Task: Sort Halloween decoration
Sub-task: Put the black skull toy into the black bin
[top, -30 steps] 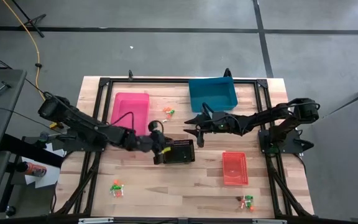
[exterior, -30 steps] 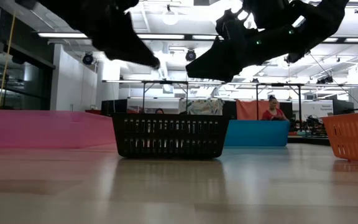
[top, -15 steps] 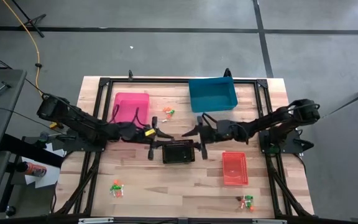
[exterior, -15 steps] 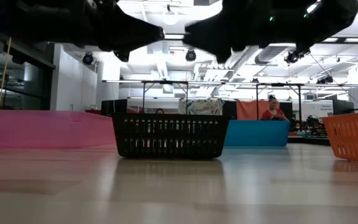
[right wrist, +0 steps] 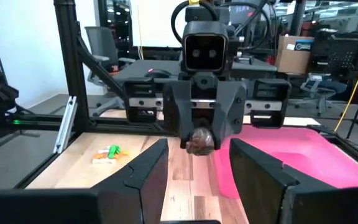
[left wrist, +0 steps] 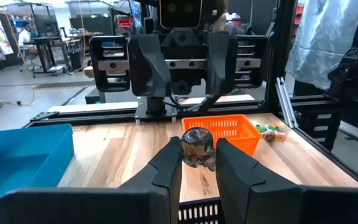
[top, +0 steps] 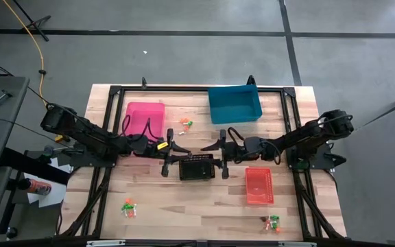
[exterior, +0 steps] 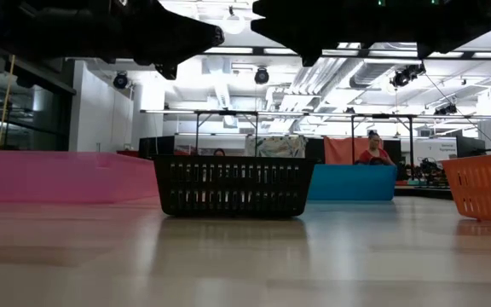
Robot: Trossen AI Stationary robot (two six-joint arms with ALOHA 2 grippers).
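Wooden table (top: 204,206), frame centre: we hold a dark trinket (left wrist: 197,148) pinched in L gripper (top: 169,153), above back edge of black bin (top: 197,167). R gripper (top: 220,154) faces it, fingers spread, empty. Bin lies between both, L nearer trinket.

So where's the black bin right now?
In the high view, the black bin sits mid-table between the left hand and right hand, with the red bin to its right.

The high camera looked straight down; the low one sat level at tabletop height. Both showed the black basket (top: 197,167). The wrist cameras faced each other.
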